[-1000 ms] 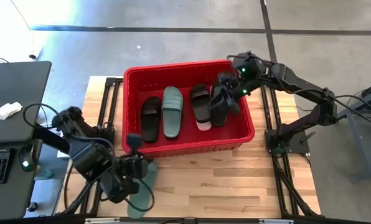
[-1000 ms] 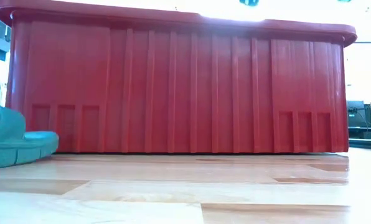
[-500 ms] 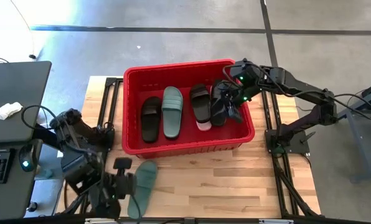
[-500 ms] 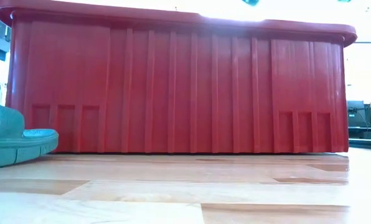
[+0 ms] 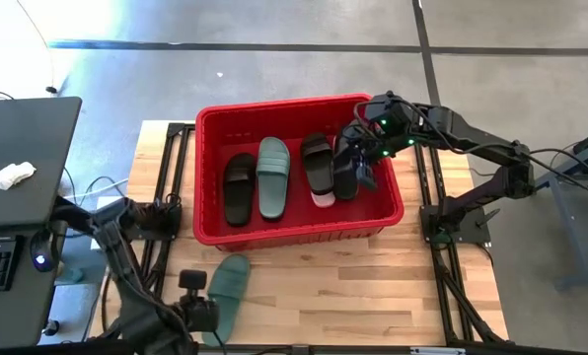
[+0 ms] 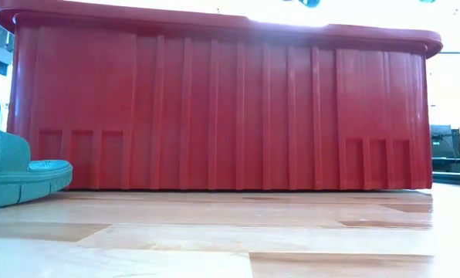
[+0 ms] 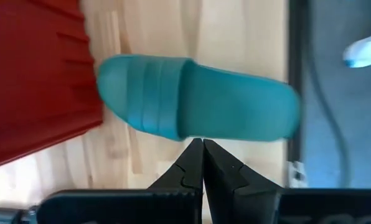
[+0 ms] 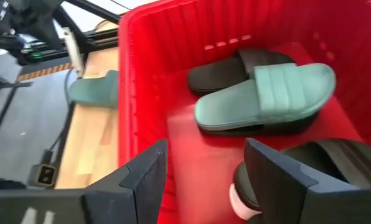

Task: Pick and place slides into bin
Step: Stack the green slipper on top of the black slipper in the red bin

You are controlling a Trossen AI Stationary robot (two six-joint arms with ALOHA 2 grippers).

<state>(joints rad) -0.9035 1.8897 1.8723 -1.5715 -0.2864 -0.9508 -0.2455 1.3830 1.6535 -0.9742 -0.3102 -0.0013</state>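
Red bin (image 5: 215, 123) — black and sage green slides (image 5: 272, 177) inside

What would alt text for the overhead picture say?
A red bin on a wooden table holds several slides; one green slide lies outside. The right end effector hangs open inside the bin, the left end effector shut beside the green slide.

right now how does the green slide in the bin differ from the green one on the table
The green slide in the bin lies inside the red bin, beside a black slide; the green slide on the table rests on bare wood outside it. The binned one lies straight across the bin, the table one angled. Both are sage green, strap up.
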